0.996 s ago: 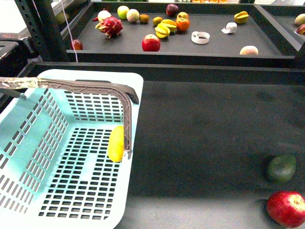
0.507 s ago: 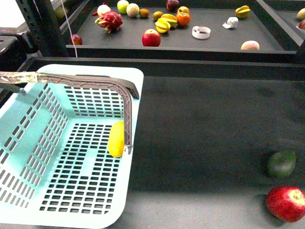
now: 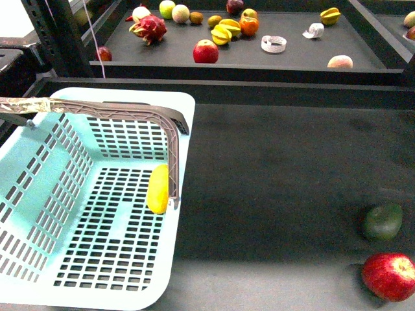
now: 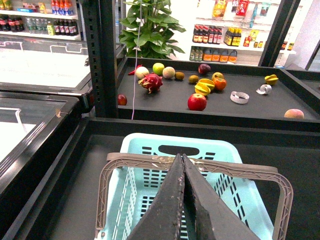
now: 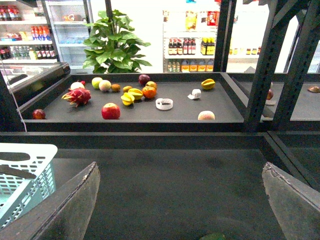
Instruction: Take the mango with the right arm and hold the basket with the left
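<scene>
The pale turquoise basket (image 3: 39, 188) stands at the front left of the dark table. Its grey-brown handle (image 3: 117, 111) is raised across it. The yellow mango (image 3: 158, 189) lies on the slotted floor against the basket's right wall. In the left wrist view my left gripper (image 4: 182, 159) is shut on nothing, its fingers only overlapping the middle of the handle (image 4: 235, 168), above the basket (image 4: 137, 142). My right gripper (image 5: 182, 200) is open, its fingers (image 5: 75, 205) wide apart over bare table with nothing between them. Neither gripper shows in the front view.
A dark green fruit (image 3: 382, 222) and a red apple (image 3: 389, 275) lie at the table's front right. A raised back tray (image 3: 363, 65) holds several fruits, among them a red apple (image 3: 205, 52) and a dragon fruit (image 3: 150, 29). A black post (image 3: 55, 39) rises at the back left.
Between one second and half a second ago the whole front view shifted slightly upward. Since then nothing has moved; the mango lies in the same spot in the basket.
</scene>
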You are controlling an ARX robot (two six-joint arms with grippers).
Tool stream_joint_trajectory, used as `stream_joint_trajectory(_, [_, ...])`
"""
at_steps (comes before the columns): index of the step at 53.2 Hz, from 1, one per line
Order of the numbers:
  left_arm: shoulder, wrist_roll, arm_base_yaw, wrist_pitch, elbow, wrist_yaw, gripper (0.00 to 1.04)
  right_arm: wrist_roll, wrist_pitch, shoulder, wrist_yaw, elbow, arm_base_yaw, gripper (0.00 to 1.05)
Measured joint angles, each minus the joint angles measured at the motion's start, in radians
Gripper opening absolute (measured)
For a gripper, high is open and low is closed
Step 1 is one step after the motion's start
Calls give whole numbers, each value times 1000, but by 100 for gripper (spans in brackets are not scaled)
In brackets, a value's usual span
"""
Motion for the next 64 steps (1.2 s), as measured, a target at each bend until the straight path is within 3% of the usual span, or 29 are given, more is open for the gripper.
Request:
stream_joint_trajectory(40, [-270, 0, 0, -267, 0, 0, 2, 0, 0, 0, 0, 0, 0, 97])
stream_joint_trajectory(46, [-415, 0, 0, -431, 0, 2, 2, 0, 0, 0, 0, 0, 0, 97])
stream_joint_trajectory(64, [-438, 0, 0, -440, 0, 2, 2, 0, 0, 0, 0, 0, 0, 97])
